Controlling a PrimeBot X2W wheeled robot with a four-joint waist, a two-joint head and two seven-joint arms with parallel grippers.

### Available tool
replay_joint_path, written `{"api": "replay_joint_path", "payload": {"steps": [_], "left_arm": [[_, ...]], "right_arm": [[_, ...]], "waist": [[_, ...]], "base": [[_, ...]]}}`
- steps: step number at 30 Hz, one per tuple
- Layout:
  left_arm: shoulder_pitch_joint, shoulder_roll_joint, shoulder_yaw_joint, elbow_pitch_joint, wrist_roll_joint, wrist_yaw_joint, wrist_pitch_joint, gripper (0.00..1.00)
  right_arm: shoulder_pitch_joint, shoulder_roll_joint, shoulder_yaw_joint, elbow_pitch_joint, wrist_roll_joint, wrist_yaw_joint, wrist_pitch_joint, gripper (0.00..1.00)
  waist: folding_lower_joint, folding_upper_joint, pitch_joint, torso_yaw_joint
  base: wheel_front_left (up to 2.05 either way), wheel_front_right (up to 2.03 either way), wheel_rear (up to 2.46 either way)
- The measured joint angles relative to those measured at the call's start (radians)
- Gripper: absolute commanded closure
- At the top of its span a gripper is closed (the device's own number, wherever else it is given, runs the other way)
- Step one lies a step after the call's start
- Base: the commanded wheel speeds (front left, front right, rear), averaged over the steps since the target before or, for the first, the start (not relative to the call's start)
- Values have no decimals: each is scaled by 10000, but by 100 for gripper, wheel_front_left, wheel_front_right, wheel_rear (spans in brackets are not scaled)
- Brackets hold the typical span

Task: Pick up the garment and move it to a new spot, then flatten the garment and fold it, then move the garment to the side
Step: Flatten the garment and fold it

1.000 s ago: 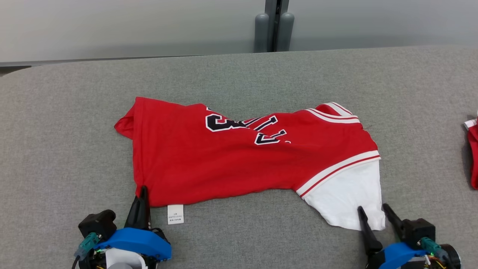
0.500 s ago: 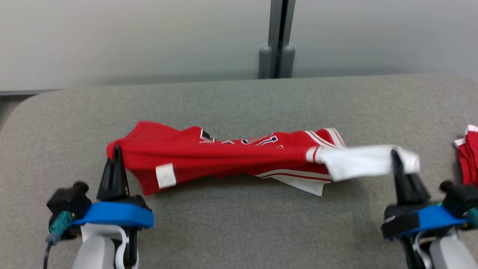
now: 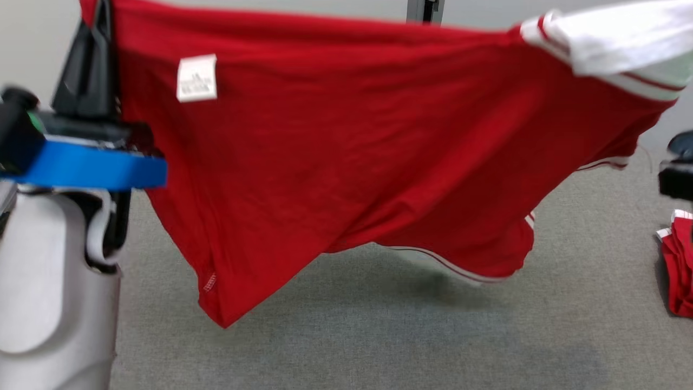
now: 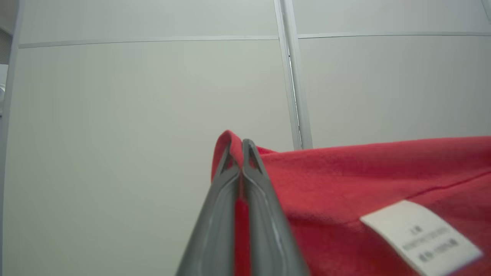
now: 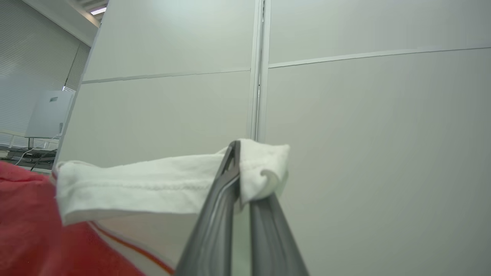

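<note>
Whereas a second earlier it had lain spread on the grey table [image 3: 379,336] with the right fingers parted about its sleeve, in the head view we found the garment [image 3: 346,162] hoisted and hanging across the upper frame. Its lowest corner, at lower left, appeared to hang clear of the table. We read this as the pick-up done and the carry to a new spot due next. The long axis ran from upper left to upper right, taut along the top edge. The care label [image 3: 196,77] sat at upper left, the white sleeve [image 3: 612,38] at upper right, and the body drooped toward the bottom. The left gripper [image 3: 100,21] stood at upper left, holding that corner. A second red cloth [image 3: 677,271] lay at the right edge.

In the left wrist view, we saw the two fingers pressed together on a red fold at centre, the cloth running off to the right.

In the right wrist view, the right gripper [image 5: 241,180] was clamped on the bunched sleeve, the cloth trailing to lower left.
</note>
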Motion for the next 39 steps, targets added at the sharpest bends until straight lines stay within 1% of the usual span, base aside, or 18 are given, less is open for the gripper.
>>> {"api": "replay_joint_path", "payload": {"steps": [3,6,8,10,13,17,20,23,25,27,28,32,34,37,39], "left_arm": [[-602,134,-96,-169,-435,0,890,100],[-1172,307,-155,-142,-491,2,1463,100],[-1423,138,-123,77,-696,79,1601,100],[-1764,10,-119,472,-744,161,1670,100],[-2577,-203,-81,1323,-759,303,1277,100],[-4215,-416,-31,2508,-470,527,130,100],[-5179,-562,31,3313,-391,591,-500,100],[-5426,-648,36,4021,-385,570,-796,100],[-5270,-606,-13,4387,-270,500,-897,100],[-4760,-523,-140,4629,42,500,-978,100],[-4345,-614,-31,4729,-42,531,-993,100],[-2227,-1076,675,4612,-305,581,-1003,100],[-932,-1415,1039,4704,-462,497,-1003,100],[873,-1808,1406,4980,-581,403,-1001,100],[1850,-1918,1475,5175,-708,270,-1003,100]], "right_arm": [[-832,-558,282,215,142,0,25,100],[-1758,-986,709,652,224,0,125,100],[-2399,-1269,1131,1112,199,0,130,100],[-3065,-1419,1561,1751,92,0,130,100],[-4229,-1526,2036,2769,-182,0,115,100],[-6127,-1507,1981,3816,-608,0,48,100],[-7194,-1384,1726,4034,-930,0,31,100],[-7485,-1131,1475,4027,-982,2,27,100],[-7196,-1024,1417,3912,-905,2,25,100],[-6509,-978,1233,3760,-696,2,21,100],[-5998,-968,1210,3657,-617,2,19,100],[-3523,-721,1210,3312,-104,10,25,100],[-2179,-454,980,3204,313,10,27,100],[-68,29,721,3037,633,12,35,100],[1242,305,583,2886,767,12,36,100]], "waist": [[-1,0,107,10],[1,0,438,-47],[1,0,727,-76],[2,0,1081,-131],[3,0,1635,-172],[4,0,2356,-170],[4,0,2758,-112],[4,0,2984,-86],[4,0,2992,-161],[2,0,2957,-251],[2,0,2924,-284],[2,0,2776,-449],[2,0,2665,-522],[2,0,2426,-596],[1,0,2221,-619]], "base": [[0,0,0],[0,0,0],[0,0,0],[0,0,0],[0,0,0],[0,0,0],[0,0,0],[0,0,0],[0,0,0],[0,0,0],[0,0,0],[0,0,0],[0,0,0],[0,0,0],[0,0,0]]}}
